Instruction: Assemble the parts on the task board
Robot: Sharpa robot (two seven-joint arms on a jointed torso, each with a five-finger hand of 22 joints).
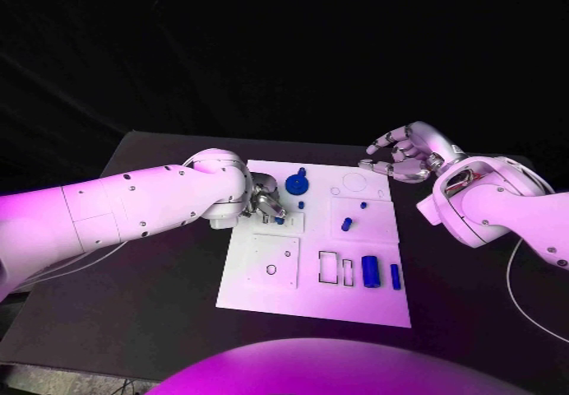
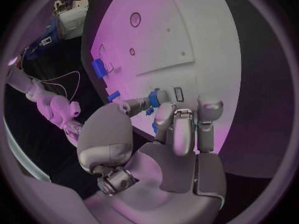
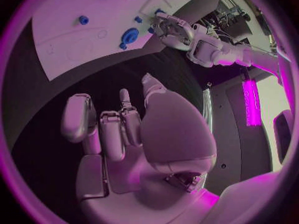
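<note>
My left hand (image 1: 263, 204) hovers over the task board (image 1: 311, 306) (white, mid-counter), fingers (image 2: 163, 115) near a small blue part (image 2: 154, 97). My right hand (image 1: 403, 154) hovers off the board's far right corner, fingers half-curled, holding nothing.

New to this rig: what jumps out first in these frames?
The white task board in the middle of the black table, dotted with small blue parts, the biggest a blue cylinder near its right edge. The left hand hovers over the board's left side, fingers near a small blue part. The right hand hovers off the board's far right corner, holding nothing.
</note>
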